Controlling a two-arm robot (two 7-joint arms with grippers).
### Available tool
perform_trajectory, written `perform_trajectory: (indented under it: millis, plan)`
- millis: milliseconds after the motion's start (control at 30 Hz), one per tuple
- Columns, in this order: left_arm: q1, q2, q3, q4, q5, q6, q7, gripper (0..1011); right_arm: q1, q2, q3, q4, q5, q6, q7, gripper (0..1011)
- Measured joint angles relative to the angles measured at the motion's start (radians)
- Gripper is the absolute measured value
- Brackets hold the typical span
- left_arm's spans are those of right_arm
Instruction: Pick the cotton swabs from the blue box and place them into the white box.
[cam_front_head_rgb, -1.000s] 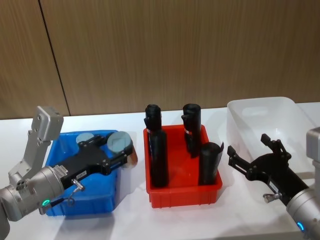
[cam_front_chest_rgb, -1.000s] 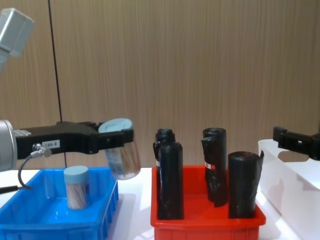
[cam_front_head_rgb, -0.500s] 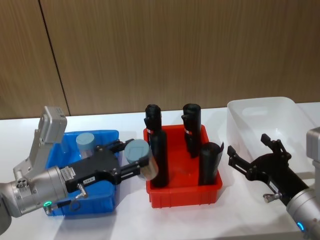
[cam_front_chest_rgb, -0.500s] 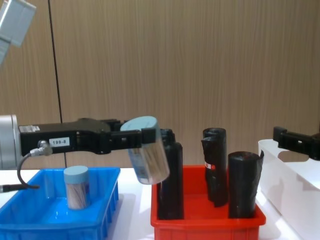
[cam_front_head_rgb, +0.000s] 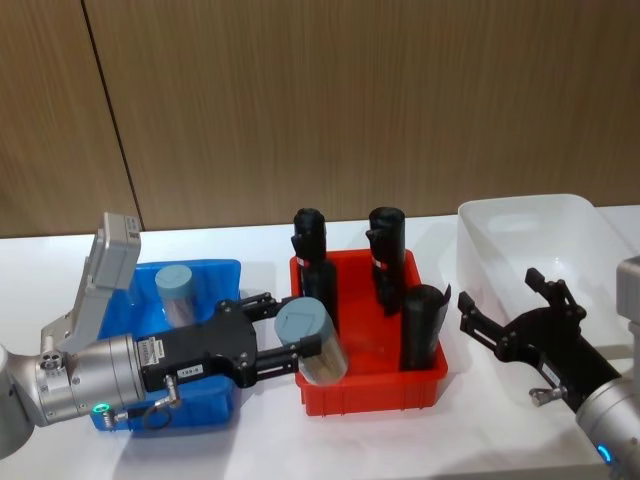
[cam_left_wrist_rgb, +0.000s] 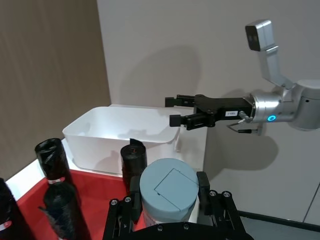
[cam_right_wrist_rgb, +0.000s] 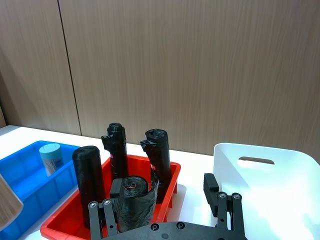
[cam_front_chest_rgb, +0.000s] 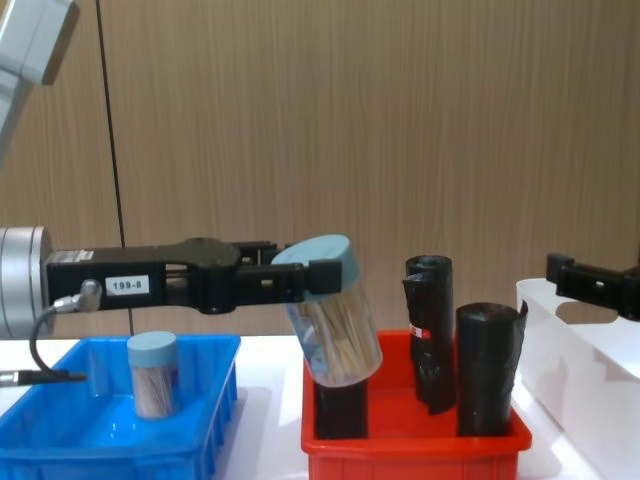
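Cotton swabs jar (cam_front_head_rgb: 312, 340), tilted, pinched in left gripper (cam_front_head_rgb: 290, 335) fingers, lower centre, over red tray (cam_front_head_rgb: 370, 386). Right gripper (cam_front_head_rgb: 505, 300) fingers spread, lower right, near white box (cam_front_head_rgb: 520, 215).

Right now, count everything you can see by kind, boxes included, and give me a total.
Cotton swab jars: 2, one held by the left gripper, jaws shut on it, above the red box at its left edge, the other jar standing in the blue box.
Black rolls: 4, all standing in the red box.
Boxes: 3, blue, red and the white box.
Total: 9.
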Motion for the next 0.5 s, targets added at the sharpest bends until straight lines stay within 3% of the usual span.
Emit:
perform_trajectory:
  millis: [500]
  plan:
    - [-0.012, 0.003, 0.006, 0.015, -0.010, 0.001, -0.039, 671, 0.000, 0.001, 0.001, 0.000, -0.001, 0.001, 0.007, 1002]
